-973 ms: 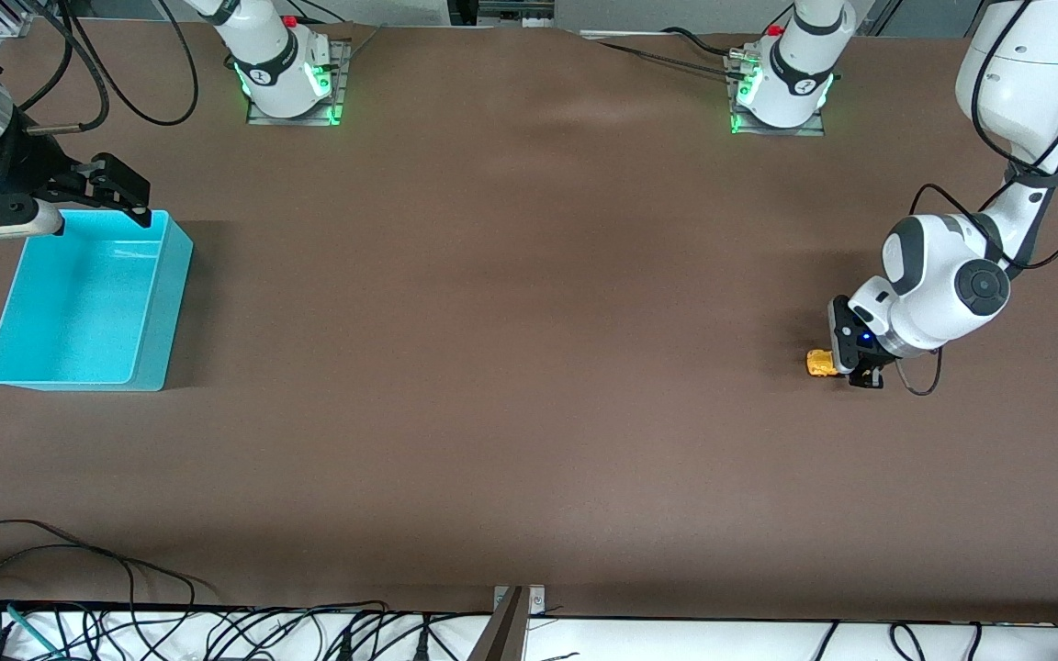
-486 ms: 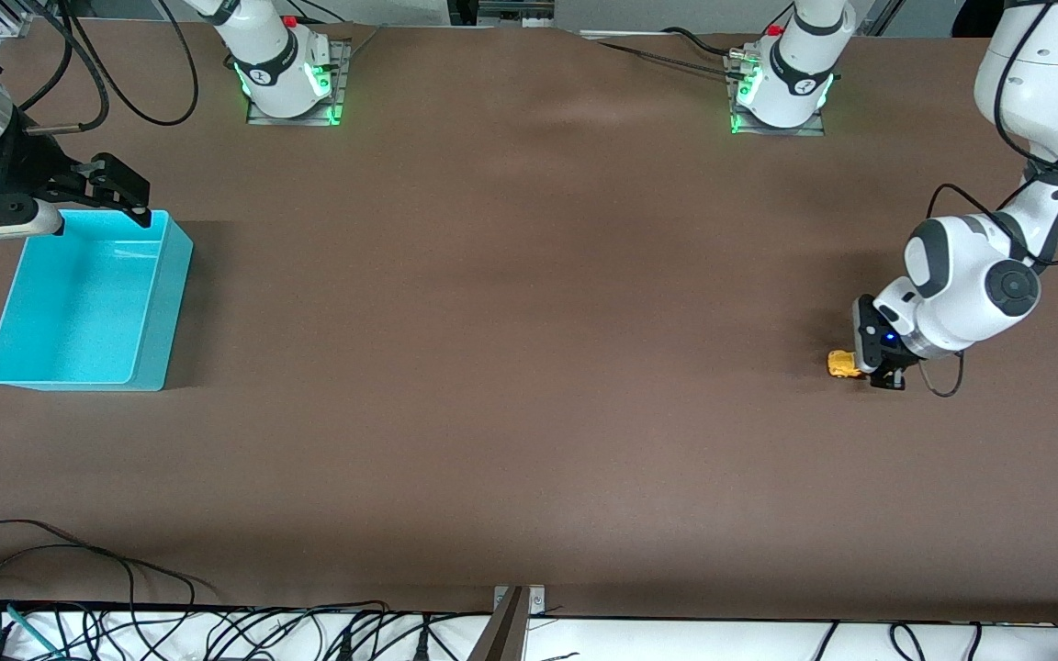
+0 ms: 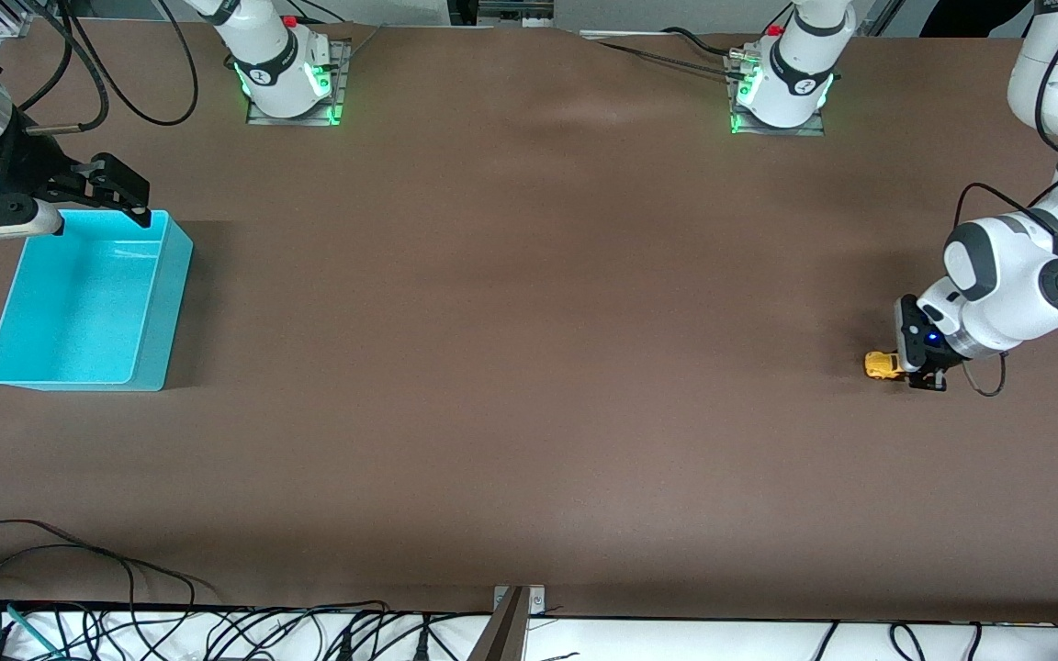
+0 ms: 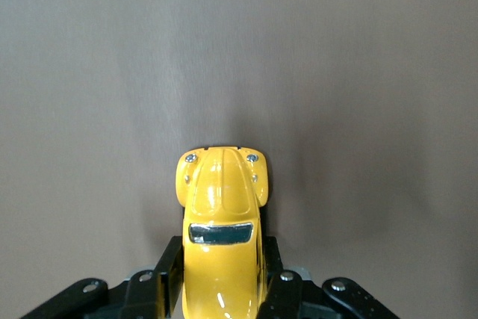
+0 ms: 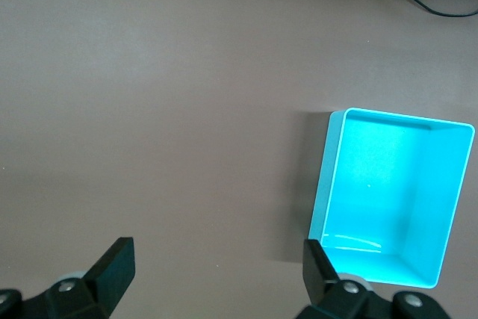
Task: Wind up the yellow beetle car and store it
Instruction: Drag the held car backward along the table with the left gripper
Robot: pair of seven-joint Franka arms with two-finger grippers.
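Observation:
The yellow beetle car (image 3: 880, 365) is a tiny toy with dark windows, low on the brown table near the left arm's end. My left gripper (image 3: 898, 367) is shut on its rear half. In the left wrist view the beetle car (image 4: 222, 199) points its nose away from the camera, and the black fingers (image 4: 166, 270) press on both of its sides. The wheels are hidden. My right gripper (image 3: 128, 196) hangs open and holds nothing, over the corner of the turquoise bin (image 3: 164, 303) that is farthest from the front camera. In the right wrist view my right gripper (image 5: 215, 261) shows only bare table between its fingers.
The turquoise bin (image 5: 328, 177) stands open-topped at the right arm's end of the table, with nothing in it. Both arm bases (image 3: 283, 73) stand along the table edge farthest from the front camera. Loose cables (image 3: 51, 560) lie along the edge nearest that camera.
My left gripper has slid toward the left arm's end of the table, with the beetle car still in its grip. The right arm and the bin have not moved.

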